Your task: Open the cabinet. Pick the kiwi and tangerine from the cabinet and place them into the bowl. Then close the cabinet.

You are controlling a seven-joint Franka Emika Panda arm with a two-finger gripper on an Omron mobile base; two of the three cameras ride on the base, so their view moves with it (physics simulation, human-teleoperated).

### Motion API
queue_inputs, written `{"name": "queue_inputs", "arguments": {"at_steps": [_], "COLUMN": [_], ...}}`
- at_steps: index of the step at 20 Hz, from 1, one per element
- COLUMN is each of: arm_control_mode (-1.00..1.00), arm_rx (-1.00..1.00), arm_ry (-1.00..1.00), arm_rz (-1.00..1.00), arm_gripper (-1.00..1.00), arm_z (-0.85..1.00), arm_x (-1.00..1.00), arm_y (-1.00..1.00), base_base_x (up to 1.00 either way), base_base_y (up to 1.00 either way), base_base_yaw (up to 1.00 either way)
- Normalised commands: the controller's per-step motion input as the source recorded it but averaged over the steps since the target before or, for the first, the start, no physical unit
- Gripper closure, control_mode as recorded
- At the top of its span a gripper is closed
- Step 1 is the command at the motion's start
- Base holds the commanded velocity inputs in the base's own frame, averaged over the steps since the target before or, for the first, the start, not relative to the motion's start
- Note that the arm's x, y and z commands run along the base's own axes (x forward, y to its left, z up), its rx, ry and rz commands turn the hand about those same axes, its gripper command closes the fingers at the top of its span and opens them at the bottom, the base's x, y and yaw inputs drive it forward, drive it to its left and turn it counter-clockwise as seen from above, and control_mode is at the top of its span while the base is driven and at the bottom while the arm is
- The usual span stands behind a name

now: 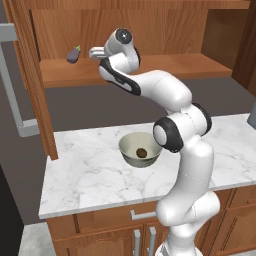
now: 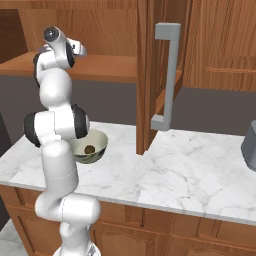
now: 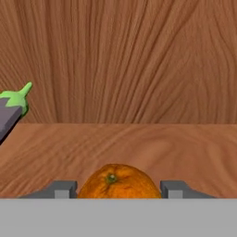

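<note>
Hand view, tangerine (image 3: pixel 119 182) between jaws

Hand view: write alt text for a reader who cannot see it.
A bright orange tangerine sits on the wooden shelf of the cabinet, between the two grey fingertips of the gripper, which stand close on either side of it. At the left edge, the green-stemmed end of a purple eggplant pokes in, and the cabinet's wood-grain back wall rises behind.
</note>
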Motion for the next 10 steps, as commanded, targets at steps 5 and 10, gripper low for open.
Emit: {"name": "queue_inputs", "arguments": {"at_steps": [5,10], "arm_control_mode": [-1.0,-1.0], "arm_rx": [0.0,0.02], "arm_ry": [0.0,-0.02], "arm_rz": [0.0,0.0], "arm_gripper": [1.0,1.0], "arm_z": [0.0,0.0], "arm_x": [-0.06,-0.54], "arm_y": [-0.02,-0.21], "base_base_x": [0.0,0.0], "base_base_y": [0.0,0.0], "base_base_yaw": [0.0,0.0]}}
